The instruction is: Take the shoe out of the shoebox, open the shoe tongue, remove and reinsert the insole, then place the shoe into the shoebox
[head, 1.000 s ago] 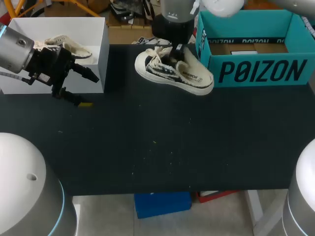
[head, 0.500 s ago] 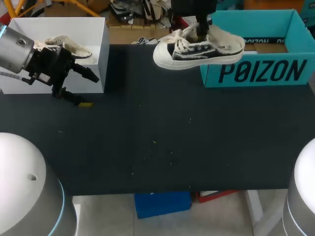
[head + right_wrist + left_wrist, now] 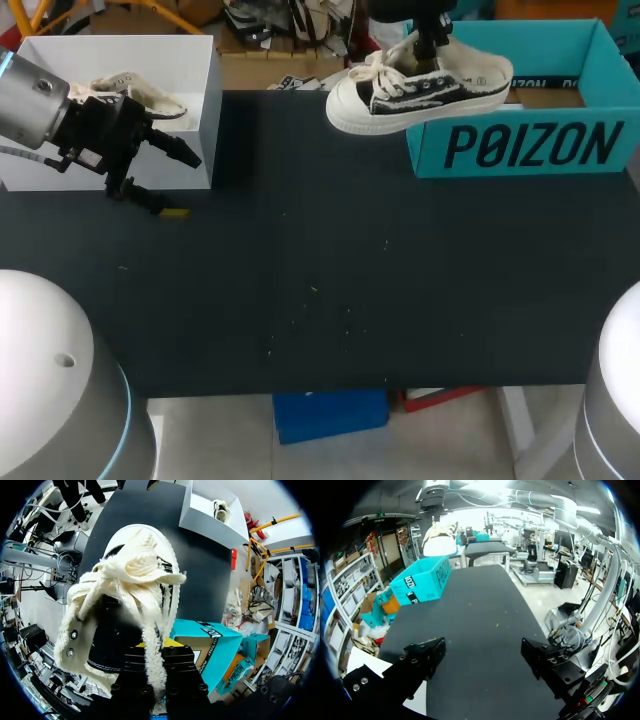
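Moved: I've raised shoe (image 3: 420, 88) over shoebox (image 3: 520, 145) wall for boxing.
Right hand (image 3: 431, 52): clamped on shoe.
Left hand (image 3: 182, 185): fingers apart, parked.

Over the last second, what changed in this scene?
The right gripper, shut on the shoe, lifted it higher and carried it right, over the front left corner of the teal shoebox. The left gripper stayed open beside the white box, the second shoe inside it unmoved.
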`<state>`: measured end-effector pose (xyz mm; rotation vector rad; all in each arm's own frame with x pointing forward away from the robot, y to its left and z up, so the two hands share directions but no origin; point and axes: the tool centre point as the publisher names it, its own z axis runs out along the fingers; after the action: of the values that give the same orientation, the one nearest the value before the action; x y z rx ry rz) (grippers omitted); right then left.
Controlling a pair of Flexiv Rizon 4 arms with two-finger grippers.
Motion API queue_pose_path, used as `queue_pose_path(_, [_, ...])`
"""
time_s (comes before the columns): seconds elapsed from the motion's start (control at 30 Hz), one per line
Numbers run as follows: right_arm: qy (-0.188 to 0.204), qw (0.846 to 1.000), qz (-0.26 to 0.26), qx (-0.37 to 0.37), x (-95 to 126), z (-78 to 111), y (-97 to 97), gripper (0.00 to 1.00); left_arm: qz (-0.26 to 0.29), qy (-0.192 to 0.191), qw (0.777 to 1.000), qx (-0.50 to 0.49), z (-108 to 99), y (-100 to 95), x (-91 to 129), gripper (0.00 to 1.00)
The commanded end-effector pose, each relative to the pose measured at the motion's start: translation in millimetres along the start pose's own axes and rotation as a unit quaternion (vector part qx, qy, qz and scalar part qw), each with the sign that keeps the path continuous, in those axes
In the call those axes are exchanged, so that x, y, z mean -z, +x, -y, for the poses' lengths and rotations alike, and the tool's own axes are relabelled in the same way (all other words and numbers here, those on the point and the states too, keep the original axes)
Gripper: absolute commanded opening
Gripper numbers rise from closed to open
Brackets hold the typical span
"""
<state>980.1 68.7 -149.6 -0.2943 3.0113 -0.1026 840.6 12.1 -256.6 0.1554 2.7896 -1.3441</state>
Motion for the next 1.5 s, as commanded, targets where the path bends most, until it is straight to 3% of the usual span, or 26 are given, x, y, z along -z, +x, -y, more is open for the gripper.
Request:
queue_pose_path(0.03, [0.000, 1.000, 0.000, 0.000, 1.7, 0.3, 0.1, 0.00, -0.001, -0.002, 1.000, 0.000, 0.3, 0.5, 0.3, 1.00])
queue_pose_path(0.43, [0.010, 1.000, 0.001, -0.004, -3.9, 6.7, -6.7, 0.00, -0.001, -0.002, 1.000, 0.000, 0.3, 0.5, 0.3, 1.00])
queue_pose_path(0.93, [0.050, 0.999, -0.009, 0.001, -26.8, 110.1, -42.9, 0.00, -0.001, -0.002, 1.000, 0.000, 0.3, 0.5, 0.3, 1.00])
queue_pose_path(1.23, [0.046, 0.999, -0.009, -0.021, -48.7, 155.4, -68.8, 0.00, -0.001, -0.002, 1.000, 0.000, 0.3, 0.5, 0.3, 1.00])
queue_pose_path(1.5, [0.051, 0.998, -0.012, -0.046, -63.6, 182.5, -94.0, 0.00, -0.001, -0.002, 1.000, 0.000, 0.3, 0.5, 0.3, 1.00])
